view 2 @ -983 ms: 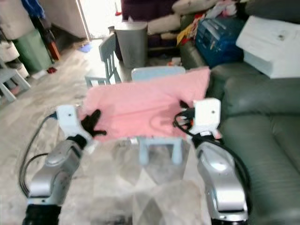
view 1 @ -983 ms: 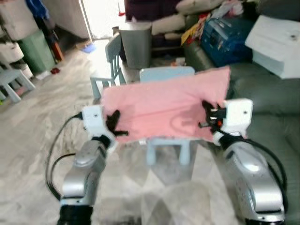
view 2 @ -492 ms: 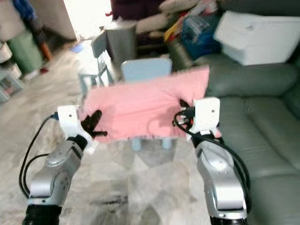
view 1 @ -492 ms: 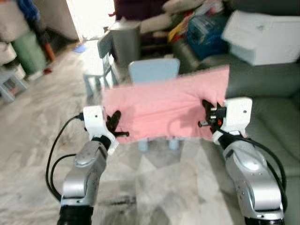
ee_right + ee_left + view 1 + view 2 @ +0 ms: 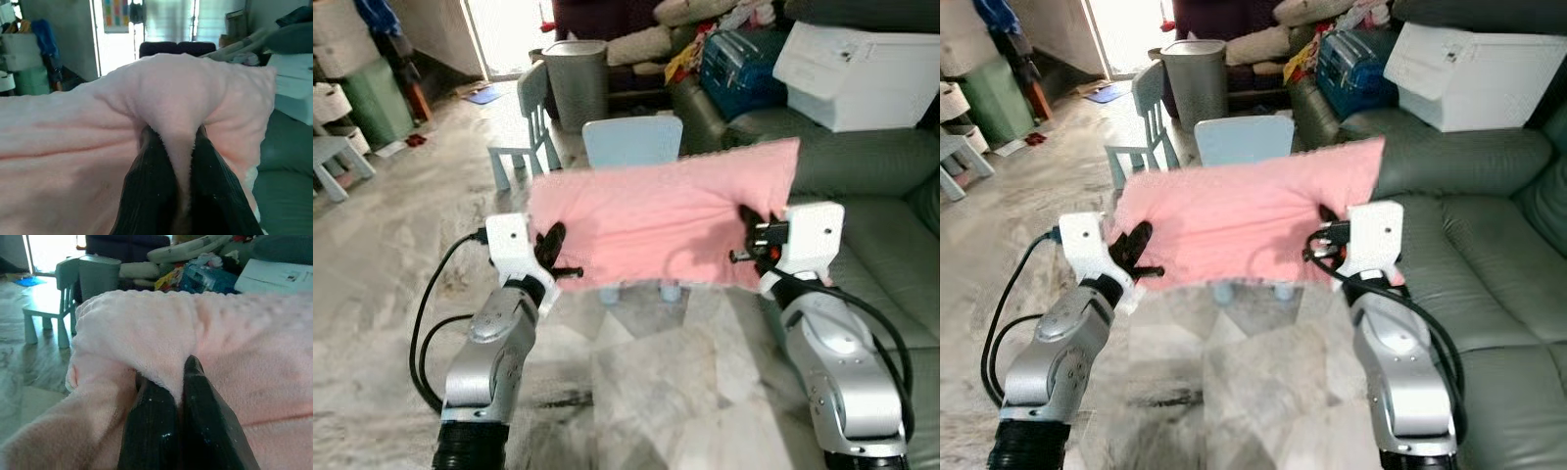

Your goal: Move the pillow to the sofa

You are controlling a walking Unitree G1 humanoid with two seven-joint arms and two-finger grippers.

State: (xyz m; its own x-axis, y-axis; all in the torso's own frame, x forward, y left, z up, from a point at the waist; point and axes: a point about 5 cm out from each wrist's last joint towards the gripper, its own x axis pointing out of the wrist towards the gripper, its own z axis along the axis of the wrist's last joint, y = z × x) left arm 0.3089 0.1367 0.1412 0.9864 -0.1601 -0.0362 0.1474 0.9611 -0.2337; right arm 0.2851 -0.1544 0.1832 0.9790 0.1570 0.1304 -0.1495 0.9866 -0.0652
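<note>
In front of the robot, at chest height, a pink pillow hangs stretched flat between both arms, off the floor & w/ nothing under it but the marble floor.

L arm: silver forearm rises from lower left, bent up at the elbow, white wrist block on top. Left gripper pinches the pillow's left edge; in the left wrist view both black fingers sit side by side w/ a fold of pink fleece squeezed between them, so it's clamped on the fabric. A black cable loops out from that wrist down along the arm.

R arm: mirror pose, forearm coming up from lower right, wrist block level w/ the left one. Right gripper bites the pillow's right side, a bit in from the edge; right wrist view shows a ridge of fleece bunched up between the two fingers, held tight. The pillow's top right corner sticks up higher than the rest; the lower edge sags a little btwn the grips.

Pillow is near the grey-green sofa, which runs along the robot's right; its right corner overlaps the sofa arm in view, can't tell if touching. Not on the seat.

Behind the pillow: a small light-blue chair, its legs showing below the pink edge; a second little chair to its left; a grey bin farther back. On the sofa's far end sit a white box & a blue crate.
</note>
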